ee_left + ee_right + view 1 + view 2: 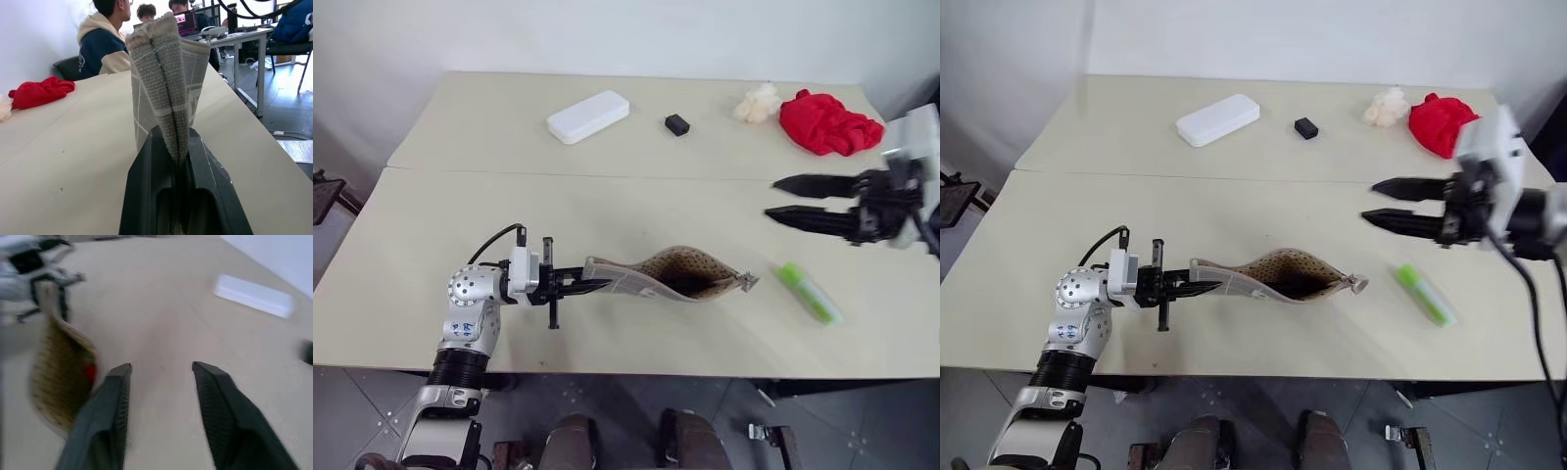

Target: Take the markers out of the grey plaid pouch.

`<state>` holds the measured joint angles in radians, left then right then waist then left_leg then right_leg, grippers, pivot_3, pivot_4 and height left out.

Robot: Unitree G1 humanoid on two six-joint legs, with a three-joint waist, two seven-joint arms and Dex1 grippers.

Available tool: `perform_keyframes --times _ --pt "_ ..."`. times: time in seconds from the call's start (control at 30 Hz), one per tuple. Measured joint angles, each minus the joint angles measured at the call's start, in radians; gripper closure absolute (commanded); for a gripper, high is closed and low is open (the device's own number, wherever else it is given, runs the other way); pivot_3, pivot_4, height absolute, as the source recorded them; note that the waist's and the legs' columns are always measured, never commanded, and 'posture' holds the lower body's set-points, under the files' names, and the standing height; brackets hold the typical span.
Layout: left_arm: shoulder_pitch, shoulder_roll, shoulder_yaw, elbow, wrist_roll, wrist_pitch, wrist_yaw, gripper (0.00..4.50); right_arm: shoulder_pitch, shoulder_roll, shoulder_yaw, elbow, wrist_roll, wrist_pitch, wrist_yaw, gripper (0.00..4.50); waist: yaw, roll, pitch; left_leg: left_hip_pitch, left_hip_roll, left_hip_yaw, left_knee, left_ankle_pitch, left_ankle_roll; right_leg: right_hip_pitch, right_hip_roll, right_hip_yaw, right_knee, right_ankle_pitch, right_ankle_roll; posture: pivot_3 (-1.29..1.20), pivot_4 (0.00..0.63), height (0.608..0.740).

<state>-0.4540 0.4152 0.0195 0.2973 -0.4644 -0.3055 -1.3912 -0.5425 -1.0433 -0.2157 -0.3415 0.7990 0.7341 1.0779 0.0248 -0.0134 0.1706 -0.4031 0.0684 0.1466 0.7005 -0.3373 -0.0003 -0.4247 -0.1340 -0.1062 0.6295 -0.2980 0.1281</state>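
The grey plaid pouch [671, 274] lies near the table's front edge, its mouth gaping and showing the speckled brown lining. My left gripper [597, 284] is shut on the pouch's closed left end; in the left wrist view the plaid fabric [166, 73] rises out from between the fingers [146, 166]. A lime-green marker [809, 292] lies on the table just right of the pouch's mouth. Something red [89, 373] shows inside the pouch in the right wrist view. My right gripper [771, 199] hovers above the table at the right, open and empty, pointing left.
At the back of the table [460, 225] lie a white plastic case [588, 116], a small black object [676, 124], a white crumpled wad [759, 102] and a red cloth [827, 122]. People [105, 39] sit beyond the table's right end in the left wrist view.
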Motion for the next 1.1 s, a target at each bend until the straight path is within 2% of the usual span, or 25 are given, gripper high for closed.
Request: perform_keyframes --times 0.03,0.27,0.4,0.7,0.93,1.1 --pt "0.0 0.0 0.0 0.0 0.0 0.0 0.0 4.5 -0.014 0.017 0.042 -0.033 0.003 0.01 -0.003 3.62 0.0 0.0 0.0 0.0 0.0 0.0 0.0 0.0 0.0 0.0 0.0 0.0 0.0 0.0 0.0 0.0 0.15 0.74" --pt "0.001 0.002 -0.002 -0.002 0.002 0.002 0.0 4.5 -0.065 0.057 0.235 -0.157 -0.058 0.053 -0.057 3.62 -0.002 0.0 0.0 0.0 0.0 0.0 0.0 0.0 0.0 0.0 0.0 0.0 0.0 0.0 0.0 0.0 0.15 0.74" --pt "0.001 0.003 -0.003 -0.005 0.003 0.003 0.001 4.5 -0.068 0.075 0.331 -0.174 -0.146 0.051 -0.09 4.46 -0.003 0.0 0.0 0.0 0.0 0.0 0.0 0.0 0.0 0.0 0.0 0.0 0.0 0.0 0.0 0.0 0.15 0.74" --pt "0.01 0.005 -0.007 -0.011 0.004 0.006 0.001 4.5 -0.096 0.043 0.477 -0.173 -0.38 0.003 -0.09 4.46 -0.005 0.0 0.0 0.0 0.0 0.0 0.0 0.0 0.0 0.0 0.0 0.0 0.0 0.0 0.0 0.0 0.15 0.74" --pt "0.013 0.006 -0.02 -0.011 0.007 0.007 0.002 4.5 -0.232 0.154 0.635 -0.186 -0.545 0.07 -0.145 4.46 -0.021 0.0 0.0 0.0 0.0 0.0 0.0 0.0 0.0 -0.001 0.0 -0.001 0.001 0.0 0.0 0.0 0.15 0.74" --pt "0.013 0.006 -0.021 -0.011 0.007 0.012 0.002 4.5 -0.238 0.17 0.731 -0.195 -0.639 0.072 -0.147 4.46 -0.026 0.0 0.0 -0.001 0.0 0.0 0.0 0.0 0.0 -0.001 0.0 -0.001 0.0 0.0 0.0 0.0 0.15 0.74"
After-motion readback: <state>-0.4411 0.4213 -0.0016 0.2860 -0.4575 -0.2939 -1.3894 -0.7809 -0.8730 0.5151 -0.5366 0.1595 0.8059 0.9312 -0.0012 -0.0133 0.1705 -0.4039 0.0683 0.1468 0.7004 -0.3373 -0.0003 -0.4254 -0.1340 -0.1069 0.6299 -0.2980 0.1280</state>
